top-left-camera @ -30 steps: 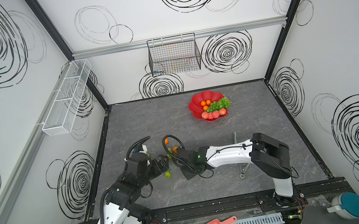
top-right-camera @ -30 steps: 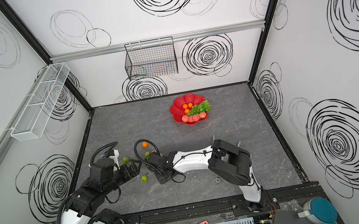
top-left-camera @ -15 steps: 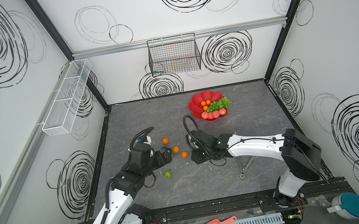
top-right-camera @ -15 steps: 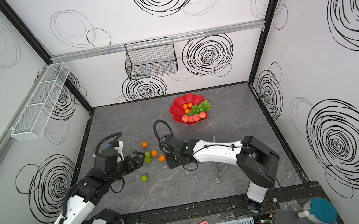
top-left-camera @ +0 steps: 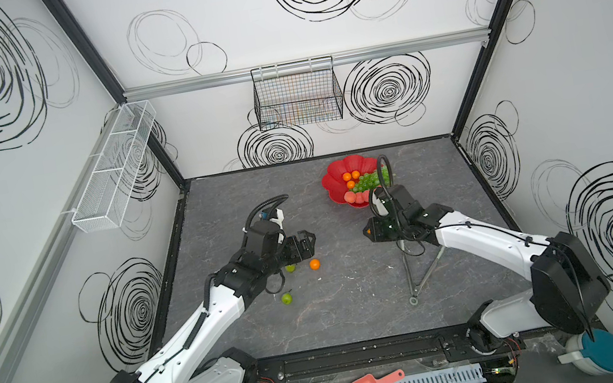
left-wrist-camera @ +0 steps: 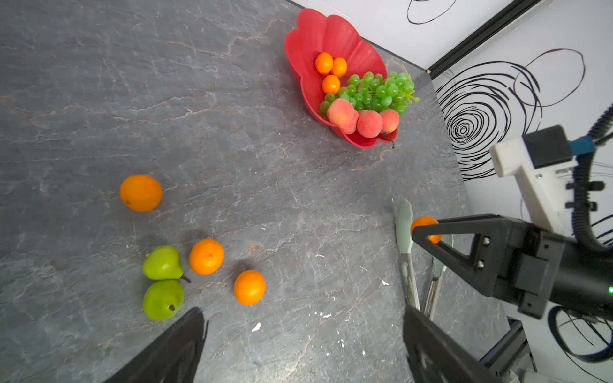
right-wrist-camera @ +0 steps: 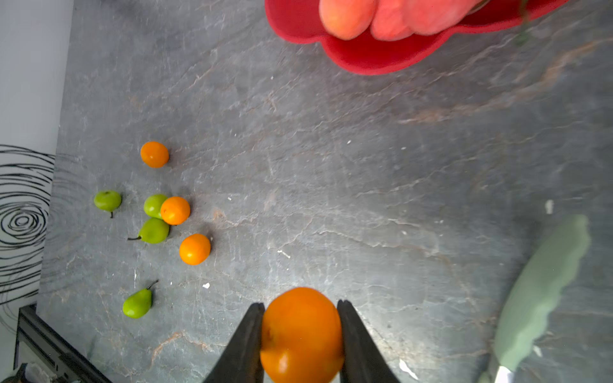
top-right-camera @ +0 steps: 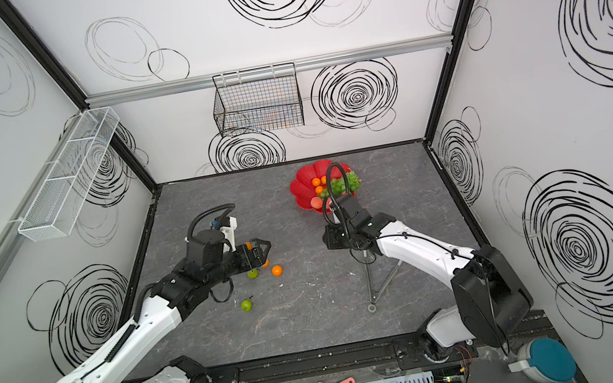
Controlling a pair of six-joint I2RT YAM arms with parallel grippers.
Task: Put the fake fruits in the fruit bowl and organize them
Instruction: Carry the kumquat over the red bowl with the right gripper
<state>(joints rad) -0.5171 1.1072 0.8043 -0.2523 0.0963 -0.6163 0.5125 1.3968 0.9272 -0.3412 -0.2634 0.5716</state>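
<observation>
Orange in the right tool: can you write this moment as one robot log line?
right tool: shut on orange | left tool: open, empty | fruit bowl: grapes, peaches inside | table: pears, loose oranges

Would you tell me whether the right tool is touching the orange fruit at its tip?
Touching. The right wrist view shows the right tool closed on the orange, both fingers pressed flush against its sides with no gap.
</observation>
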